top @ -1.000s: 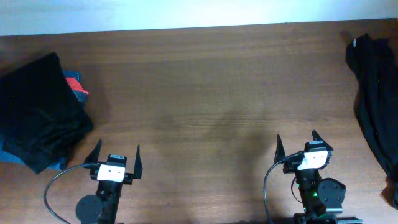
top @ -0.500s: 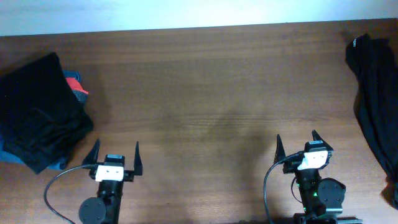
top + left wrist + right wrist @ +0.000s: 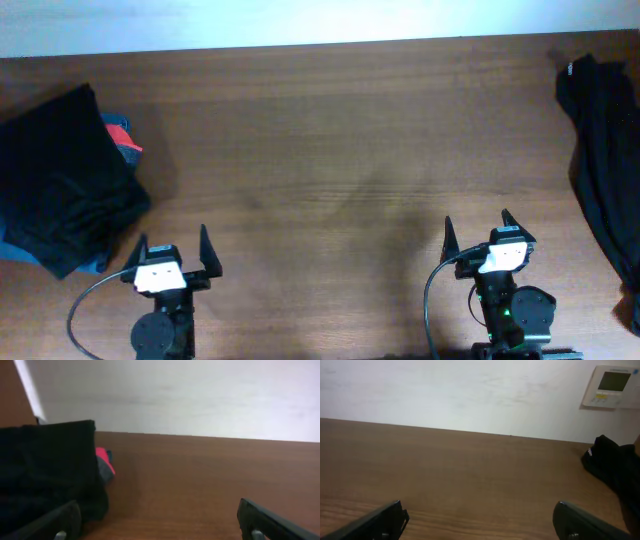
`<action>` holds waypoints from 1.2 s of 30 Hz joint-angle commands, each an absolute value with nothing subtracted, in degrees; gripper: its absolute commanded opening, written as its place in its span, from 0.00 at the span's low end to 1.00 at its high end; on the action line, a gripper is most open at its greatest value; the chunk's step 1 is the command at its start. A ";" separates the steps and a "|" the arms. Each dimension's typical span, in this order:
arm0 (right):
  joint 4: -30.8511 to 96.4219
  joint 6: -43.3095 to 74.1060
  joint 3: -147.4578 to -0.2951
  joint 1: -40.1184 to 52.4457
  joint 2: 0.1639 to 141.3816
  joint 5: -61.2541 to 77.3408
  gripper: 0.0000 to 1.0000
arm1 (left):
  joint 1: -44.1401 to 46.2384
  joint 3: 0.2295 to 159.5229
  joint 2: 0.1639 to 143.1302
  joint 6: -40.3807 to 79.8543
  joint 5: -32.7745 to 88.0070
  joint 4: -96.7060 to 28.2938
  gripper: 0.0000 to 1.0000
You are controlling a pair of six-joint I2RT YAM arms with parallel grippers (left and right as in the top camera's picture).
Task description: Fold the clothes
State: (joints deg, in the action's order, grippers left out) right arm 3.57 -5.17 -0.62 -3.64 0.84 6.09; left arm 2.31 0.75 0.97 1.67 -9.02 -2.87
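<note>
Overhead: the brown wooden table is carrying two lots of clothing. A stack topped by a folded black garment is lying at the table's 9 o'clock edge. Red-and-grey fabric and blue fabric are peeking out from under it. A crumpled black garment is lying at 3 o'clock, running off the frame.

I am seeing the left gripper at 7 o'clock, jaws spread wide and gripping nothing, just beside the stack's near corner. The right gripper is sitting at 5 o'clock, jaws likewise apart and empty, well apart from the crumpled garment.

Right wrist: a white wall panel with a small display is showing at 1 o'clock.
</note>
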 commanded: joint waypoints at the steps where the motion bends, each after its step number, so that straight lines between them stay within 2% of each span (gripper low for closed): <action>1: 3.79 -5.56 -0.32 -3.29 0.40 6.87 0.99 | 2.63 0.51 1.23 4.25 -11.35 -3.84 0.99; 36: 3.79 -5.56 -0.32 -3.29 0.40 6.85 0.99 | 2.59 0.54 0.30 4.29 -8.82 -3.92 0.99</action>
